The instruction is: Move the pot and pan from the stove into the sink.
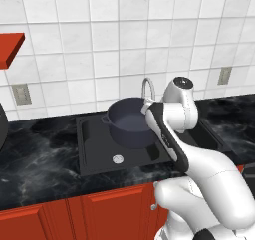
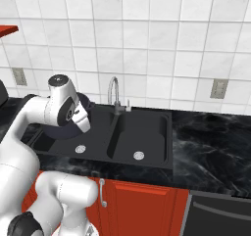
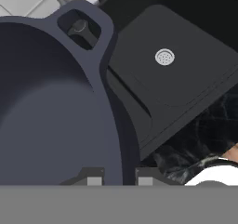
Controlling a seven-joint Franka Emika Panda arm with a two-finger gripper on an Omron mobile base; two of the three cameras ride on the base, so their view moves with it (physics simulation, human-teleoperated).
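Gripper (image 3: 119, 174) clamped the pot (image 1: 130, 122) rim, holding it above the sink's (image 1: 94, 159) left basin, directly below.

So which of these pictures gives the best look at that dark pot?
The left base view: the pot shows nearly whole, above the sink's left basin. The right base view has the arm hiding most of it. The hand view shows its inside, rim and one loop handle up close.
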